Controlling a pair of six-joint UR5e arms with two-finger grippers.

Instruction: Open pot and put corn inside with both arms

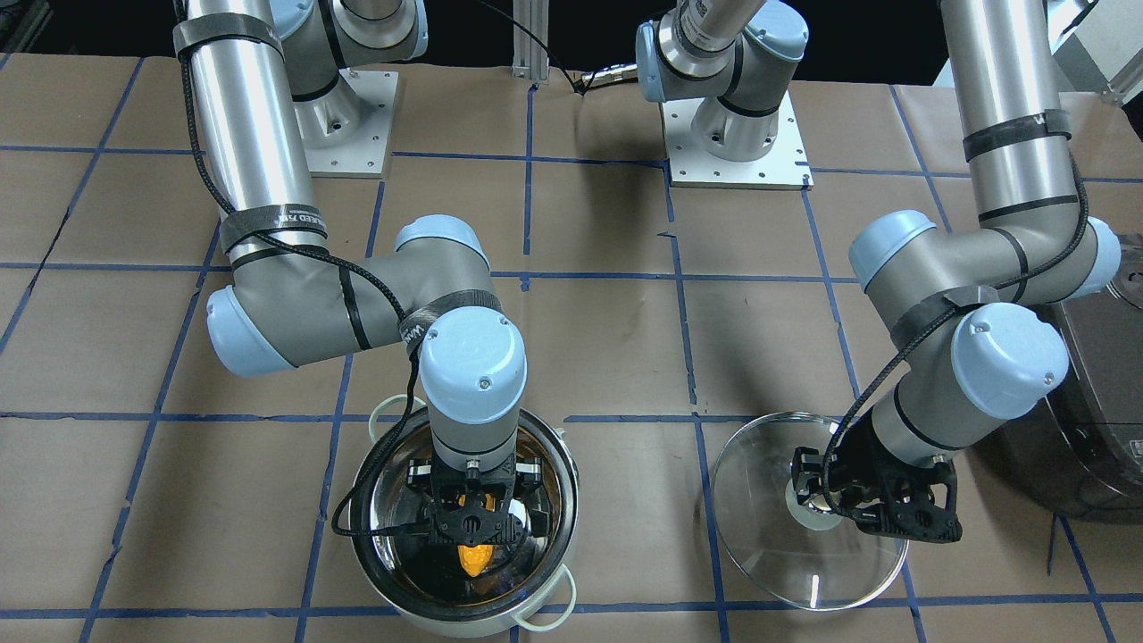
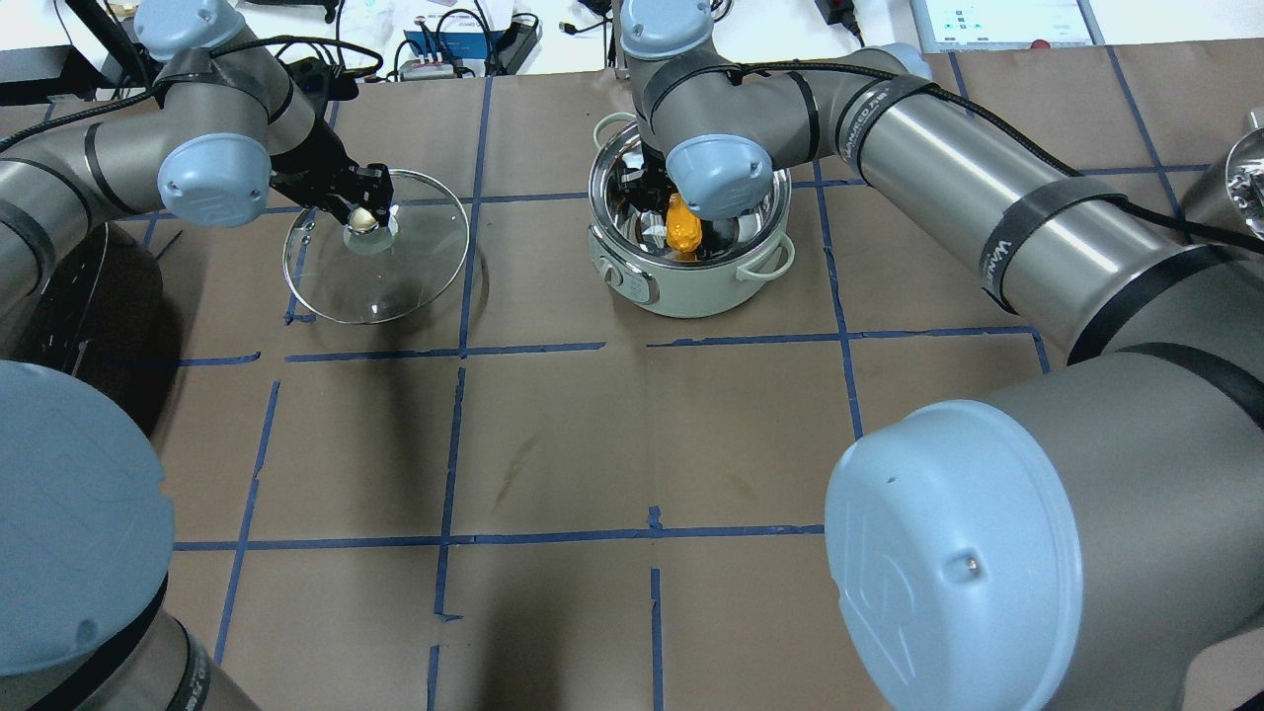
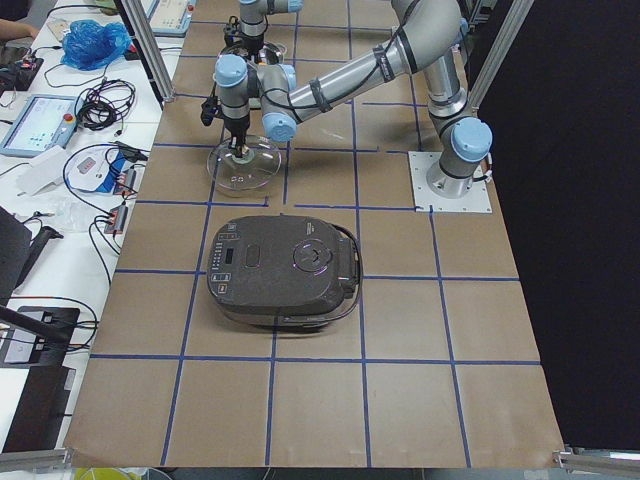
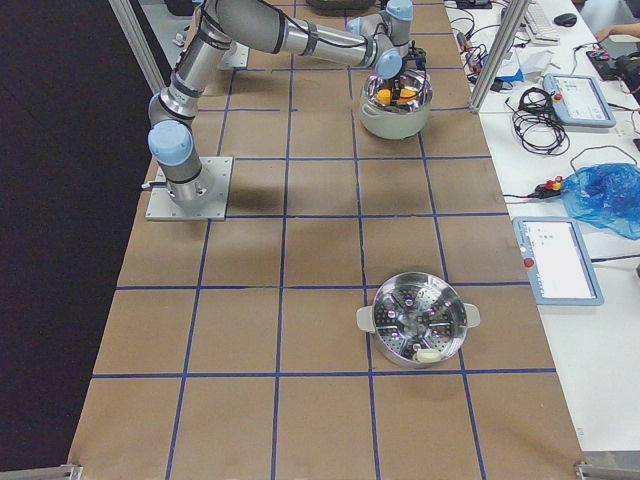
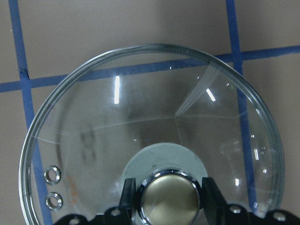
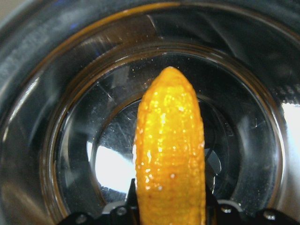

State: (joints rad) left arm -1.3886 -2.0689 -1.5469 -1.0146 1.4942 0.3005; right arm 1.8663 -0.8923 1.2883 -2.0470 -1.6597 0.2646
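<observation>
The pot [image 1: 564,478] stands open, shiny inside, with a pale body [image 2: 691,291] and loop handles. My right gripper [image 1: 473,531] reaches down into it and is shut on the yellow-orange corn [image 1: 474,559], which is roughly level above the pot floor [image 6: 171,154]. The corn also shows in the overhead view [image 2: 683,229]. The clear glass lid [image 1: 777,554] is held above the table apart from the pot. My left gripper [image 1: 826,500] is shut on its steel knob [image 5: 166,197], one finger on each side. The lid also shows in the overhead view [image 2: 415,257].
A dark grey rice cooker [image 1: 1103,429] sits right behind the left arm's wrist [image 3: 285,270]. A steel steamer pot [image 4: 418,325] stands far out on the robot's right side. Blue tape lines grid the brown table.
</observation>
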